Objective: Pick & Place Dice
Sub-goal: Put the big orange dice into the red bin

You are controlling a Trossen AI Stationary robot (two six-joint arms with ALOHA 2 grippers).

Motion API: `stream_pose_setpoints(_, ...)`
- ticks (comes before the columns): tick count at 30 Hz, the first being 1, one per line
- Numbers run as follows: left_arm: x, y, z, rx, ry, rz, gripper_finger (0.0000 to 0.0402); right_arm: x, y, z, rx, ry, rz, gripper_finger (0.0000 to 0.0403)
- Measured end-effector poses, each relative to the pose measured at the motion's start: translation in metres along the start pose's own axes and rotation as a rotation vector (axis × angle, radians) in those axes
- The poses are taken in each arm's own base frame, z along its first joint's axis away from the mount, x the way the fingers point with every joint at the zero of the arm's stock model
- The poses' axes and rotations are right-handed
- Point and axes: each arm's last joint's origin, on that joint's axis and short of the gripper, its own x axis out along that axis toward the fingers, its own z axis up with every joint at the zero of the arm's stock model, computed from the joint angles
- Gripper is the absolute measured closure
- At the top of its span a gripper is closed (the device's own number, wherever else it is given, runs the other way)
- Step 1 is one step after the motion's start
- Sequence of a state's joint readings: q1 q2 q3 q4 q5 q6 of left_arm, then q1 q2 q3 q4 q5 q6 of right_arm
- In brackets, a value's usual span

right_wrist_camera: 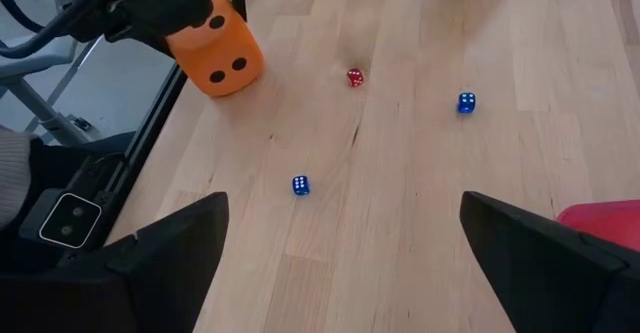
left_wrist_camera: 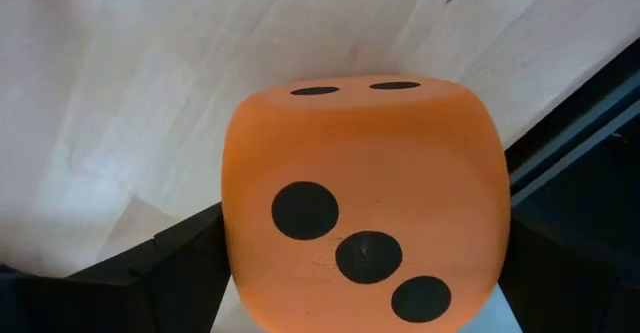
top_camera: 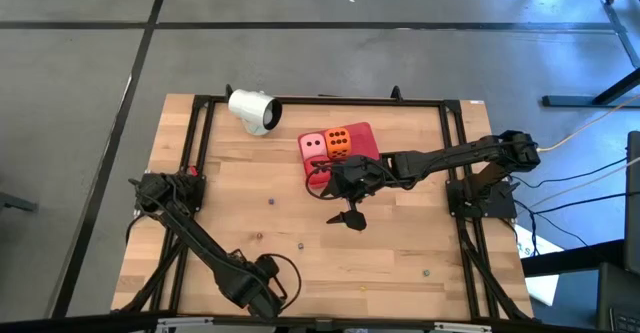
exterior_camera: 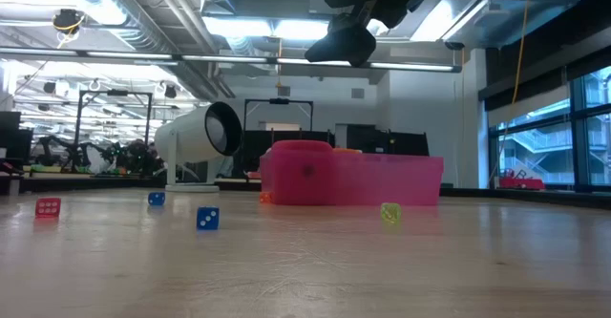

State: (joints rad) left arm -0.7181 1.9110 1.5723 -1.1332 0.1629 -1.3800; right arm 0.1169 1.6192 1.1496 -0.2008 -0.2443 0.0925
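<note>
**Near edge of the table: orange die in the left gripper**

Between the widely spread fingers of the left gripper (right_wrist_camera: 205,28) we see an orange die (left_wrist_camera: 365,203), held. The right gripper (right_wrist_camera: 340,243) hangs empty, agape, near the red tray (top_camera: 362,138). A soft die may slip if squeezed loosely.

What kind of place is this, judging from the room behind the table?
Probably a robotics lab or workshop in an industrial-style building. The low view shows exposed ceiling ducts and pipes, a distant row of benches crowded with dark equipment, and large windows on one side. The wooden table carries a black frame.
</note>
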Motion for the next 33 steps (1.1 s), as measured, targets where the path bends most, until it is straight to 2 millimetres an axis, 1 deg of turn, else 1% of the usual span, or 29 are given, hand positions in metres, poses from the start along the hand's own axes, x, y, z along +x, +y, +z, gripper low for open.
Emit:
stream_pose_setpoints(3, 0.000, 0.001, 0.001, 0.054, -0.033, 0.015, 0.0025, 0.000, 0.000, 0.000, 0.000, 0.000, 0.000, 0.0007)
stream_pose_setpoints(8, 0.000, 0.005, 0.001, 0.060, -0.053, 0.059, 0.0025, 0.000, 0.000, 0.000, 0.000, 0.000, 0.000, 0.0007)
stream_pose_setpoints(12, 0.000, 0.005, 0.001, 0.110, -0.103, 0.077, 0.0025, 0.000, 0.000, 0.000, 0.000, 0.000, 0.000, 0.0007)
stream_pose_setpoints(16, 0.000, 0.005, 0.000, 0.120, -0.147, 0.089, 0.0025, 0.000, 0.000, 0.000, 0.000, 0.000, 0.000, 0.0007)
stream_pose_setpoints(21, 0.000, 0.005, -0.001, 0.156, -0.266, 0.126, 0.0025, 0.000, 0.000, 0.000, 0.000, 0.000, 0.000, 0.0007)
stream_pose_setpoints(26, -0.001, 0.009, 0.002, 0.172, -0.362, 0.186, 0.0025, 0.000, 0.000, 0.000, 0.000, 0.000, 0.000, 0.0007)
stream_pose_setpoints(29, -0.002, 0.011, 0.003, 0.210, -0.417, 0.232, 0.0025, 0.000, 0.000, 0.000, 0.000, 0.000, 0.000, 0.0007)
stream_pose_setpoints(33, -0.005, 0.014, 0.009, 0.211, -0.508, 0.284, 0.0025, 0.000, 0.000, 0.000, 0.000, 0.000, 0.000, 0.0007)
